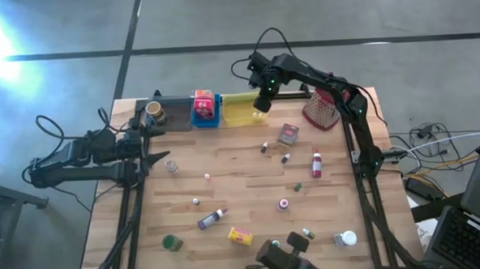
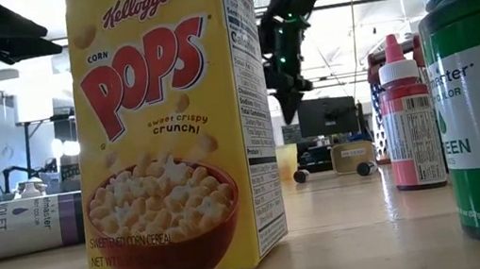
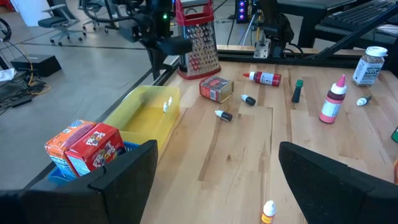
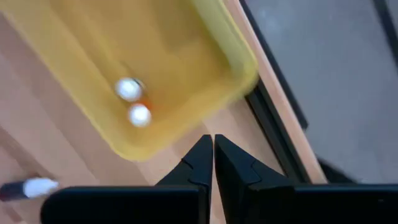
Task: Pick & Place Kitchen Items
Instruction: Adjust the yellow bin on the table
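My right gripper (image 1: 261,106) is shut and empty, pointing down above the near end of the yellow tray (image 1: 239,112). Two small white-capped items (image 4: 129,89) (image 4: 138,115) lie inside that tray (image 4: 186,74). More kitchen items lie scattered on the wooden table: a red tin (image 1: 288,134), a red bottle (image 1: 316,165), a purple bottle (image 1: 213,219), a yellow cereal box (image 1: 240,236) and a green bottle (image 1: 173,243). My left gripper (image 1: 156,158) waits open at the table's left edge, holding nothing.
A blue tray (image 1: 205,112) with red boxes and a grey tray (image 1: 170,113) holding a jar stand left of the yellow one. The metal grater (image 1: 322,108) stands at the far right. A white jar (image 1: 347,239) sits near the front right corner.
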